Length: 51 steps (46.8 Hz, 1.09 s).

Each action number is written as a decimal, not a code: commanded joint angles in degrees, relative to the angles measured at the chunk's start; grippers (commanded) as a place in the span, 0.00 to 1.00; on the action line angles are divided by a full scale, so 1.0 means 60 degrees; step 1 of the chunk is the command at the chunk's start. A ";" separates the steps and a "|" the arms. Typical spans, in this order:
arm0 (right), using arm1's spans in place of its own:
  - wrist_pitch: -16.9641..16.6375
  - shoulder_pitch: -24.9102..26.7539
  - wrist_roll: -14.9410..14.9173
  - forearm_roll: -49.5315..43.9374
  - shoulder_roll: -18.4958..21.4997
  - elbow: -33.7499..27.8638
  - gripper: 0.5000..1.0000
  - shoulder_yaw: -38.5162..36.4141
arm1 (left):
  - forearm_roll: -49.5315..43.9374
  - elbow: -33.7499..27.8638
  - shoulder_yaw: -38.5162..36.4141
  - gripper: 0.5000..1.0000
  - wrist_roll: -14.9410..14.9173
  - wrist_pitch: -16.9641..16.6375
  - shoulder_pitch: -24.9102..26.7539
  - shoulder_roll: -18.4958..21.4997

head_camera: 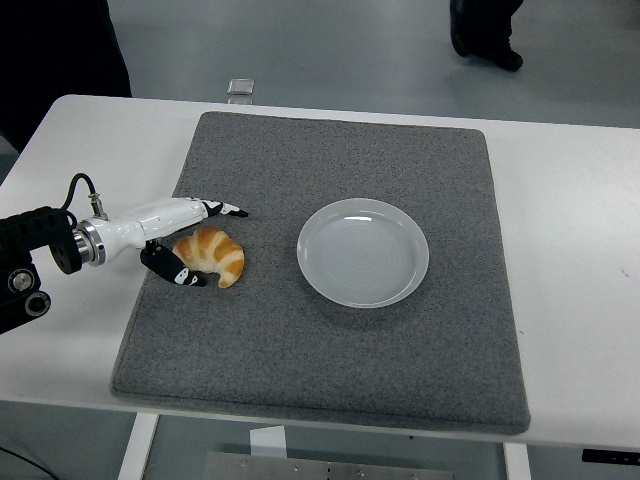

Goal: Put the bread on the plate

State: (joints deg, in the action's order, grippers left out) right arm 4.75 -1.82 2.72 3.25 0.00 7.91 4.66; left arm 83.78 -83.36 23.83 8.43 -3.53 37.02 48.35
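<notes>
The croissant (211, 255) lies on the grey mat (330, 340), left of the plate (363, 252). The left hand (180, 240) brackets it, fingers (225, 209) spread above and thumb below, seemingly touching, not clamped.

White table (580, 200) spans the full width of the view, corners rounded at far left. A grey felt-like mat (330, 340) covers its centre, reaching nearly to the near edge. A small clear object (238, 88) sits at the far table edge, beyond the mat; identity cannot be determined. Floor (330, 50) beyond is smooth grey, faintly reflective. A person's dark shoes (485, 35) stand at far right. A dark mass (60, 50) occupies the far left corner. White table legs (140, 445) visible below.
</notes>
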 commanded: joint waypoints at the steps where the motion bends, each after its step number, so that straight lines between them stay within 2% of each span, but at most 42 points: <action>1: 0.0000 0.0010 0.0000 0.0000 0.0000 0.0000 0.90 0.0000 | -0.0003 0.0182 -0.0003 1.00 0.0000 0.0002 0.0027 -0.0148; 18: 0.0000 -0.0005 0.0000 0.0000 0.0000 0.0000 0.90 0.0000 | 0.0012 0.0256 -0.0003 0.96 0.0000 0.0002 0.0100 -0.0192; 24: 0.0000 0.0010 0.0000 0.0000 0.0000 0.0000 0.90 0.0000 | 0.0012 0.0226 -0.0003 0.79 0.0015 0.0002 0.0085 -0.0177; 28: 0.0000 -0.0005 0.0000 0.0000 0.0000 0.0000 0.90 0.0000 | 0.0012 0.0182 -0.0032 0.78 0.0030 0.0031 0.0056 -0.0163; 35: 0.0000 0.0010 0.0000 0.0000 0.0000 0.0000 0.90 0.0000 | 0.0027 0.0168 -0.0120 0.47 0.0030 0.0032 0.0056 -0.0163; 37: 0.0000 -0.0005 0.0000 0.0000 0.0000 0.0000 0.90 0.0000 | 0.0041 0.0153 -0.0134 0.33 0.0044 0.0032 0.0056 -0.0148; 39: 0.0000 0.0010 0.0000 0.0000 0.0000 0.0000 0.90 0.0000 | 0.0070 0.0168 -0.0134 0.12 0.0074 0.0032 0.0056 -0.0148; 41: 0.0000 0.0010 0.0000 0.0000 0.0000 0.0000 0.90 0.0000 | 0.0187 0.0153 -0.0134 0.02 0.0088 0.0032 0.0056 -0.0119; 51: 0.0000 -0.0005 0.0000 0.0000 0.0000 0.0000 0.90 0.0000 | 0.0613 0.0153 -0.0062 0.00 0.0308 0.0017 0.0100 -0.0089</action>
State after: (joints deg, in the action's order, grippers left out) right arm 4.75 -1.84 2.73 3.25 0.00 7.91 4.66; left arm 87.32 -82.45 23.04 9.87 -3.34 37.40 47.85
